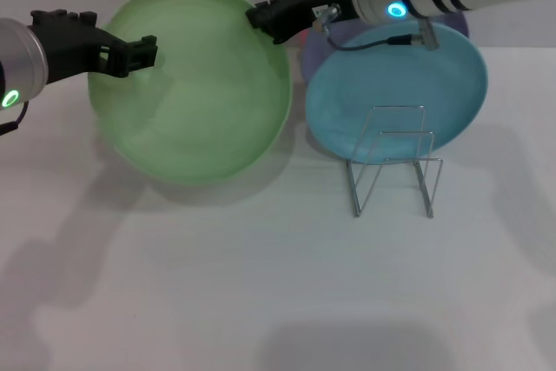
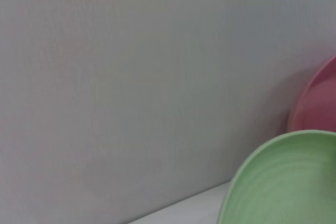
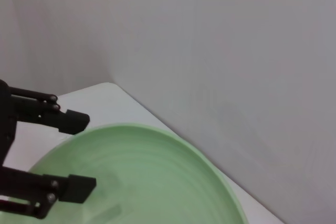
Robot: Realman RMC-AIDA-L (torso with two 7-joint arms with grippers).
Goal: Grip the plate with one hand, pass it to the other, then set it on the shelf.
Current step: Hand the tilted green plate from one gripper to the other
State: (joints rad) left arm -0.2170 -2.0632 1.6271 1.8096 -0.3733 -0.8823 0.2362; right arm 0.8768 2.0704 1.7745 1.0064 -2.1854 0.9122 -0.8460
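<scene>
- The light-green plate [image 1: 195, 84] hung lifted above the white bench [image 1: 261, 284], tilted so its hollow faced the head camera, and threw a shadow on the bench beneath.
- The left tool [image 1: 139, 51] reached the plate's left rim; in the right wrist view its two fingers [image 3: 68, 121] stood apart, one on each side of the rim, spread wider than the rim is thick, so no firm clamp showed.
- The right tool [image 1: 265, 19] was at the plate's upper right rim and looked closed on it, though the exact finger gap could not be told.
- The wire shelf [image 1: 395, 162] stood on the bench right of the plate, apart from it.
- A turquoise-blue plate [image 1: 400, 84] lay just behind the shelf, right of the green plate.
- A lavender plate [image 1: 314, 51] peeked out between the green and blue plates.
- A pink plate [image 2: 320, 103] showed behind the green plate in the left wrist view.
</scene>
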